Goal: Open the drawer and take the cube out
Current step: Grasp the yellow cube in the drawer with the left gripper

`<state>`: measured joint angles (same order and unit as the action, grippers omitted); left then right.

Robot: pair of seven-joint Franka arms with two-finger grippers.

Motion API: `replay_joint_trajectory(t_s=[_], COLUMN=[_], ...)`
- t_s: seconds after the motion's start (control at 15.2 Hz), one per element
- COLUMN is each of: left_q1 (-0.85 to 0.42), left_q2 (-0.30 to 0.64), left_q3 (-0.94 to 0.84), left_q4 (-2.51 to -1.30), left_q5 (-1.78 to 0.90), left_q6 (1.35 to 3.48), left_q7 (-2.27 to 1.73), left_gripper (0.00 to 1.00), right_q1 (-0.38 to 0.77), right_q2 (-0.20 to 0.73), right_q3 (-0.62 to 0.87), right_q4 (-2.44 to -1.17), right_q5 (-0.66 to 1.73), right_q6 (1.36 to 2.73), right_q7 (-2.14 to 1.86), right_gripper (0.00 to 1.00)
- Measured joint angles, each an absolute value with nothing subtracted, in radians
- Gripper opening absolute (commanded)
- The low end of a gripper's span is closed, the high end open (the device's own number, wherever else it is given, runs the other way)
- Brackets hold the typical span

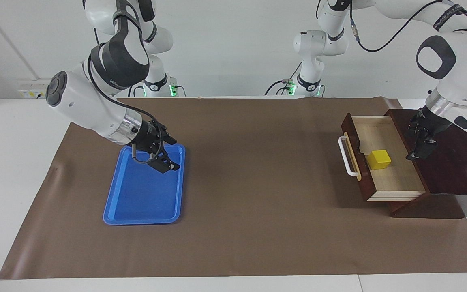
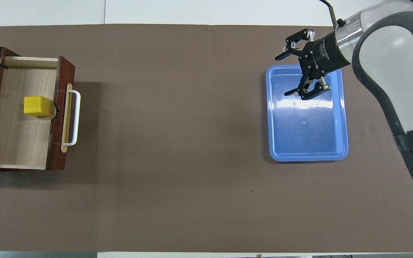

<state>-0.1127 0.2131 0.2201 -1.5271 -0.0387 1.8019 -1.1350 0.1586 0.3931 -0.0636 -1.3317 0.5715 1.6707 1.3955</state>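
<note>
Overhead view shows the drawer (image 2: 27, 113) pulled out of its dark wooden cabinet (image 1: 444, 152) at the left arm's end of the counter (image 2: 177, 161), its light wood floor bare except for the yellow cube (image 2: 36, 106). The cube sits inside the drawer, close against the inner face of the drawer front, roughly midway along it, and nothing is touching it. The white bar handle (image 2: 74, 118) on its pale yellow strip faces the middle of the counter.

Facing view puts the left hand (image 1: 418, 148) raised over the cabinet top, just beside the open drawer's inner edge and apart from the cube; its fingers stand spread and hold nothing. Only the tips of that hand show at the edge of the overhead view.

At the right arm's end, the right hand (image 2: 299, 73) hangs over the blue plastic tray (image 2: 342, 143), above the tray's end farther from the robots in the overhead view. Its fingers are wide apart and empty. A brown mat covers the counter under everything.
</note>
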Motion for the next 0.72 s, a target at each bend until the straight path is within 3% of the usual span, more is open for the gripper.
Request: replay_joint_trajectory(t_s=[0.72], left_q1=[-0.123], left_q2=[0.236], left_q3=[0.223], left_q4=[-1.714], left_q5=[-0.039], left_q6=[1.915], left_q7=[-1.498], left_gripper=[1.00], right_q1=[0.148], right_q2=[0.393], right_q3=[-0.065], right_q4=[-1.331], right_q5=[0.576], right_q6=[1.671], right_q7=[1.396], right_gripper=[0.99])
